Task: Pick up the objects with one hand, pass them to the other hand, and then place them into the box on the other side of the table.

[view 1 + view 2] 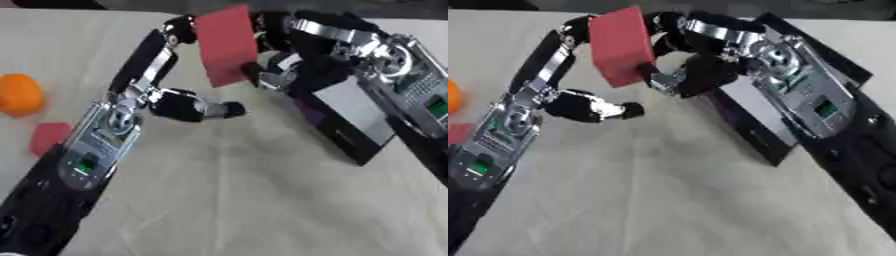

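red block [623, 46] upright, between both hands

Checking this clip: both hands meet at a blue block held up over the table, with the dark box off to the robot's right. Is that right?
Not quite: the block is red, not blue, as the right eye view shows. The rest stands: the left hand and right hand meet at it above the table, and the dark box lies to the robot's right.
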Tool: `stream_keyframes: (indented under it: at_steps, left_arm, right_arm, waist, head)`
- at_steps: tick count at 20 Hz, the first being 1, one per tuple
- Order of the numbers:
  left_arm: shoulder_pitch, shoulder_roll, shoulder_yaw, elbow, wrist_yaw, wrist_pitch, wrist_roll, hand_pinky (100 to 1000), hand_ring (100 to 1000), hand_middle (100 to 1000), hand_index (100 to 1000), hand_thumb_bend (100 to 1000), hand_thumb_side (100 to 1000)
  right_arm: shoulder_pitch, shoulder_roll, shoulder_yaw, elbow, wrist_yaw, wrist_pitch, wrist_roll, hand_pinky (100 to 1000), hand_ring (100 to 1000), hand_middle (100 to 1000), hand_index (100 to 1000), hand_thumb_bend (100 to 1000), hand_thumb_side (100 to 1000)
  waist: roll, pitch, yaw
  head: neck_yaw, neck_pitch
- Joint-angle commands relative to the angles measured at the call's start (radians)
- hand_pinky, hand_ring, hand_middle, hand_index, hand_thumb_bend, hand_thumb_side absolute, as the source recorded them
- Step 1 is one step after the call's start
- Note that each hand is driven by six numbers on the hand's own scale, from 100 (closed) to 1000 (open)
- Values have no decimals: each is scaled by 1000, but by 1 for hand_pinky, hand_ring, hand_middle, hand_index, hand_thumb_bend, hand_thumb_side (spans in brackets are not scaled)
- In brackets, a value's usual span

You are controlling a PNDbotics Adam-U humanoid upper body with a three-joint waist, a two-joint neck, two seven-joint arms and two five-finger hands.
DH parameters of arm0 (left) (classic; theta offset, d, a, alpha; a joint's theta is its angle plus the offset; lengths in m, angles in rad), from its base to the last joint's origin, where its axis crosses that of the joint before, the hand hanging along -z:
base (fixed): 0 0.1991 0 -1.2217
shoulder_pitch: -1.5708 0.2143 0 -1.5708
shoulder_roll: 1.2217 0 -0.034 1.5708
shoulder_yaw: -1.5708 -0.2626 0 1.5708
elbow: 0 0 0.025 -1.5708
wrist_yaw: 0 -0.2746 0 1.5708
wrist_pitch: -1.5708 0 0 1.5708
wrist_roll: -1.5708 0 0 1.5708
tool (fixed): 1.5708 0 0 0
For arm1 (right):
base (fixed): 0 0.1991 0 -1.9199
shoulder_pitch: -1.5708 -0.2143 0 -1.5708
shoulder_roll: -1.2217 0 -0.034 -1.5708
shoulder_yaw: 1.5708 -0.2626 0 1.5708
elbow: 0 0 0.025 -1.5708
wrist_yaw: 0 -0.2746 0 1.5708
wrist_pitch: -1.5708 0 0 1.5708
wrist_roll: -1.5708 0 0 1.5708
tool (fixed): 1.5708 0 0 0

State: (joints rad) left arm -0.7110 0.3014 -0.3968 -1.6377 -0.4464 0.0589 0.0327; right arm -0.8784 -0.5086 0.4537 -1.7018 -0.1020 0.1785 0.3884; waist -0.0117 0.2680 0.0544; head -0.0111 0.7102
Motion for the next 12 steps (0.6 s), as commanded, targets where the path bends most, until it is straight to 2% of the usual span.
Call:
stream_keyframes:
  at_steps: [1, 5, 12]
  left_arm:
    - [-4, 21, 14, -7, -8, 20, 18, 817, 765, 746, 834, 836, 398]
    - [12, 35, 14, -3, -4, 25, 18, 818, 765, 746, 832, 834, 404]
    - [31, 52, 18, -3, -1, 26, 13, 819, 766, 746, 833, 831, 405]
  right_arm:
    - [-8, -39, -31, -29, -10, 0, -21, 909, 752, 627, 644, 100, 210]
    - [10, -80, -67, -39, 2, -6, -62, 907, 752, 625, 642, 100, 100]
    - [53, -130, -134, -1, 74, -32, -150, 904, 749, 620, 637, 100, 100]
  waist:
    - [2, -30, -5]
    - [0, -39, -18]
    - [2, -50, -33]
  head:
    - [-2, 0]
    - [-3, 4]
    - [-9, 9]
